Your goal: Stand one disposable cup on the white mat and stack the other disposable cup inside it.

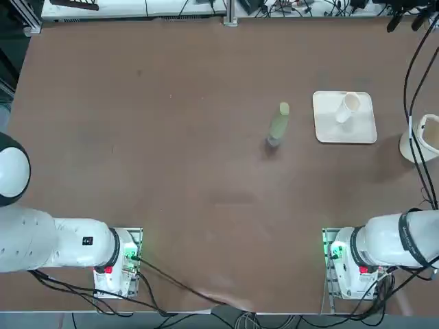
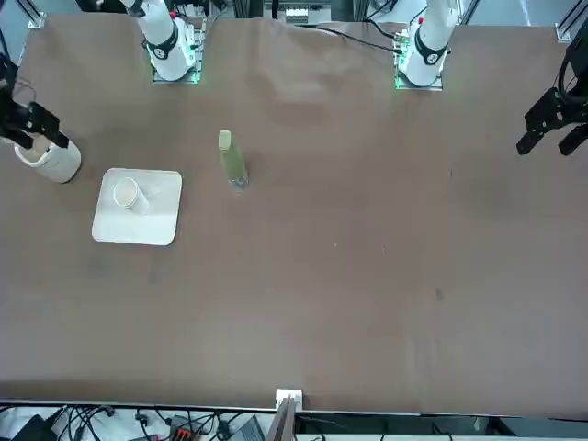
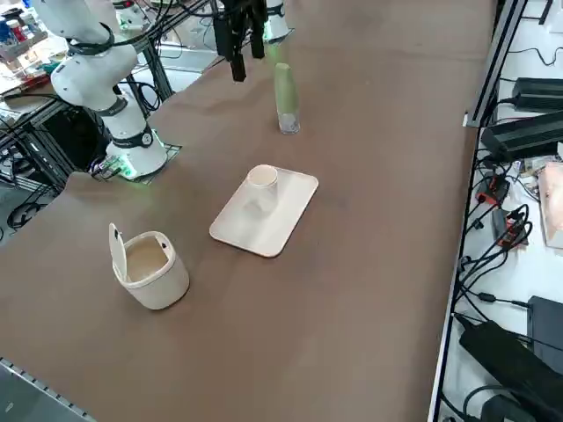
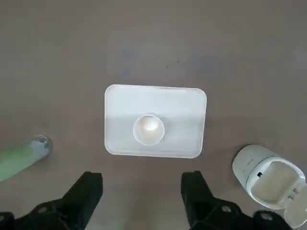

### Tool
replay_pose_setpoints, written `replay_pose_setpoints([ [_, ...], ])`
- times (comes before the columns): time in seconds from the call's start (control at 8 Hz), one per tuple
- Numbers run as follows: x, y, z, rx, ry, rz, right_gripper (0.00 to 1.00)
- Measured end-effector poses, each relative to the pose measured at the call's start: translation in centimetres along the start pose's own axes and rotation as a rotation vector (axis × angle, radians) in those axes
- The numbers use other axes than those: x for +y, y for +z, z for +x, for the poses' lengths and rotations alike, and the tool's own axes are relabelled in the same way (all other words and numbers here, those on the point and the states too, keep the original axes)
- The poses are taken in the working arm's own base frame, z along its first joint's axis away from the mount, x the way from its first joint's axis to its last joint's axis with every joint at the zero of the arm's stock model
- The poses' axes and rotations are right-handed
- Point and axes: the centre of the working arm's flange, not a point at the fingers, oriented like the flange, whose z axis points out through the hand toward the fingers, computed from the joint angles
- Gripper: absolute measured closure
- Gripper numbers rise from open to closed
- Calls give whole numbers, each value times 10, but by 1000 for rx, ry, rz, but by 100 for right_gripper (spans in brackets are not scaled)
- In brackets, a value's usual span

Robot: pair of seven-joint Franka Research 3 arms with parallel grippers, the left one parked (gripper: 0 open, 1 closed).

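1 upright cup (image 4: 148, 129) on white mat (image 4: 177, 103), beneath raised, open, empty tool (image 4: 142, 191).

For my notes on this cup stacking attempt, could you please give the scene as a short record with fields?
mat: white mat flat on brown table
cup: one disposable cup visible, upright on the mat; a second inside it cannot be told
right gripper: right gripper open, empty, high above the mat
bottle: green bottle upright beside the mat, apart
container: round white container with open lid, off the mat
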Motion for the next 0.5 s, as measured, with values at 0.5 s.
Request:
replay_pose_setpoints([
  [0.5, -18, -12, 1, 20, 13, 6, 0],
])
